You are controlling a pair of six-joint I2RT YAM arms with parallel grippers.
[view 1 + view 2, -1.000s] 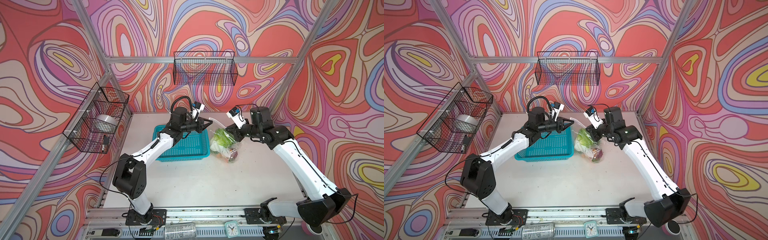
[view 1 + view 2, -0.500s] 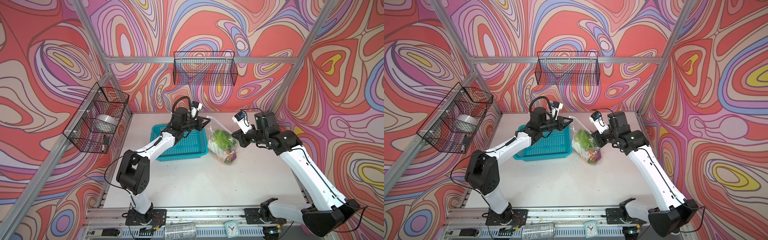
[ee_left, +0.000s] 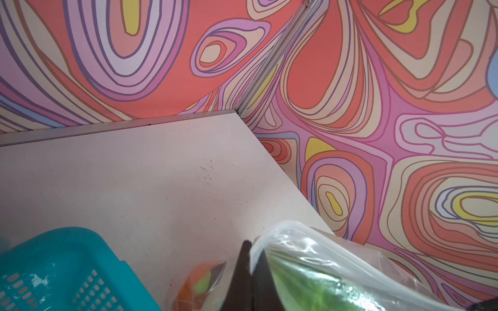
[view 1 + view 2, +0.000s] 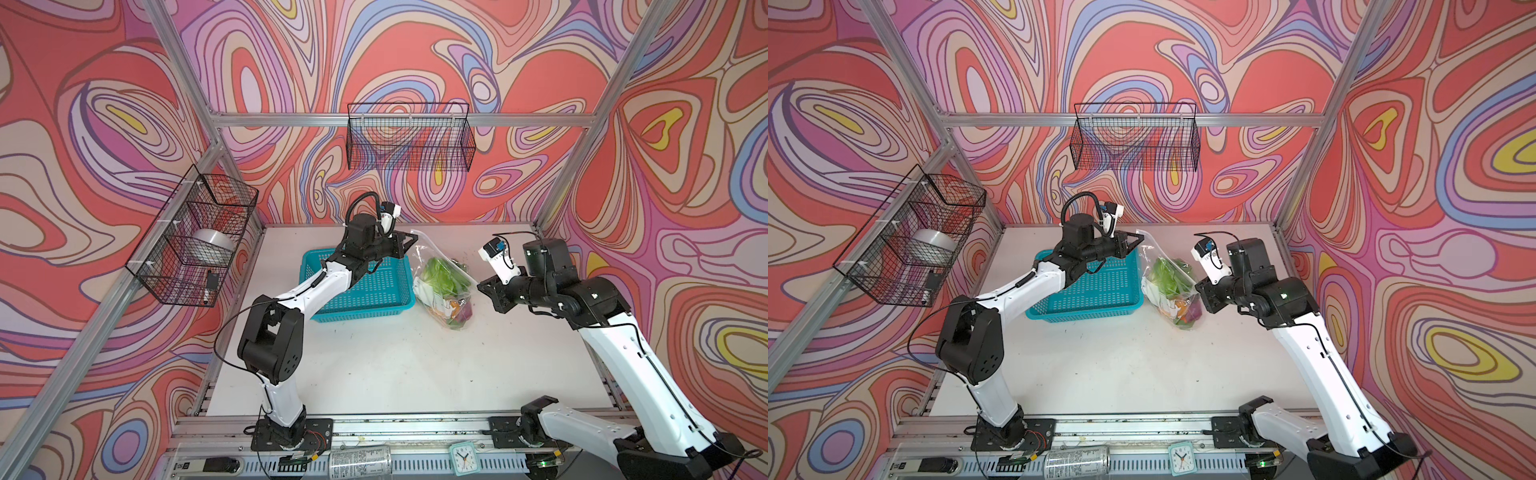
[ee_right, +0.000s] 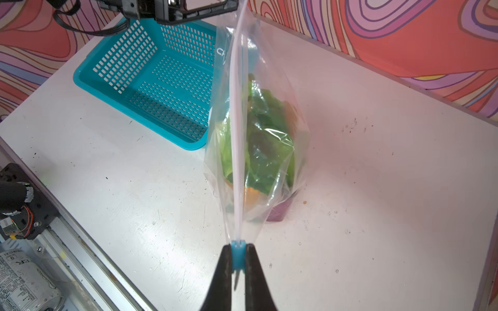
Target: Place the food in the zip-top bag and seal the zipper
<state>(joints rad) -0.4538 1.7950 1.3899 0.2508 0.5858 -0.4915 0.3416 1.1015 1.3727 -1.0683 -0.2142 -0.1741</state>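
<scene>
The zip-top bag (image 4: 442, 286), made of clear crinkly film, stood near the middle of the scuffed white desk (image 4: 395, 365) in both top views. It sat just right of the teal perforated plastic basket (image 4: 361, 309), with its mouth pulled taut between the two arms. The left claw (image 4: 413, 240) was closed on the bag's upper corner, above the basket's far right corner. In the left wrist view its dark tapered fingers (image 3: 239, 282) met with the glossy plastic edge pinched between them. The right claw (image 5: 238, 250) was clamped on the small light-blue slider tab (image 5: 238, 255) at the lower centre of the right wrist view. From the tab the zipper (image 5: 236, 134) ran as a thin, straight, whitish strip to the top edge. Inside the bag lay a leafy green cabbage (image 5: 265, 140), with an orange piece (image 5: 252, 196) and a purple piece (image 5: 280, 214) at the bottom.
</scene>
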